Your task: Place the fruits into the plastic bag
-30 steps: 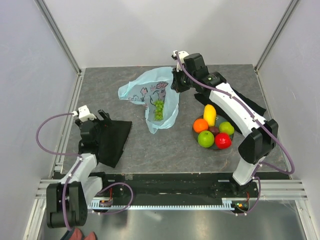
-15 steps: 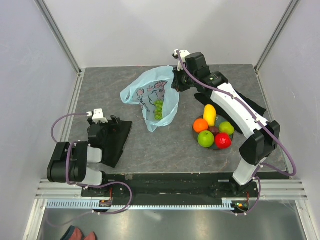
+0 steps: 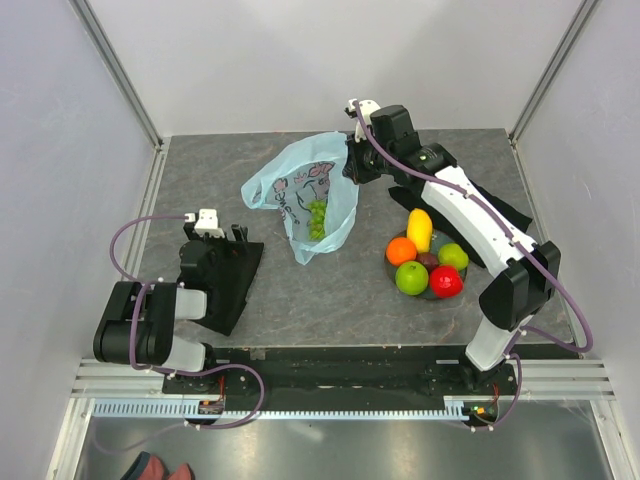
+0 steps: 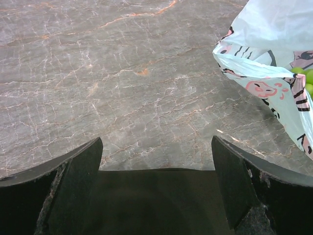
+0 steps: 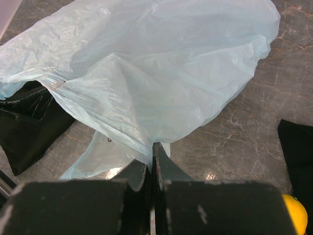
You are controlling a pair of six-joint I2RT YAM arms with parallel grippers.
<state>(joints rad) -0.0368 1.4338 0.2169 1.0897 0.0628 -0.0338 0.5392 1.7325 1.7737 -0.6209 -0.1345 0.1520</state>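
The light-blue plastic bag [image 3: 300, 190] lies at the table's middle back, with a green grape bunch [image 3: 317, 220] showing through it. My right gripper [image 3: 352, 162] is shut on the bag's right edge and holds it up; in the right wrist view its tips [image 5: 152, 147] pinch the thin film [image 5: 161, 73]. The other fruits sit on a grey-blue plate [image 3: 432, 294]: a yellow oblong one [image 3: 420, 229], an orange [image 3: 401, 250], a green apple [image 3: 411, 278], a red apple [image 3: 446, 281] and a dark purple one [image 3: 428, 262]. My left gripper [image 3: 226, 236] stands open and empty, low, left of the bag [image 4: 264, 44].
A black cloth [image 3: 225, 285] lies under my left gripper, its edge between the open fingers [image 4: 78, 171]. Another black cloth [image 3: 490, 205] lies behind the plate under the right arm. Side walls and metal rails bound the table.
My left arm has folded down, and its gripper has moved right along the black cloth toward the bag. The right gripper still holds the bag's edge.
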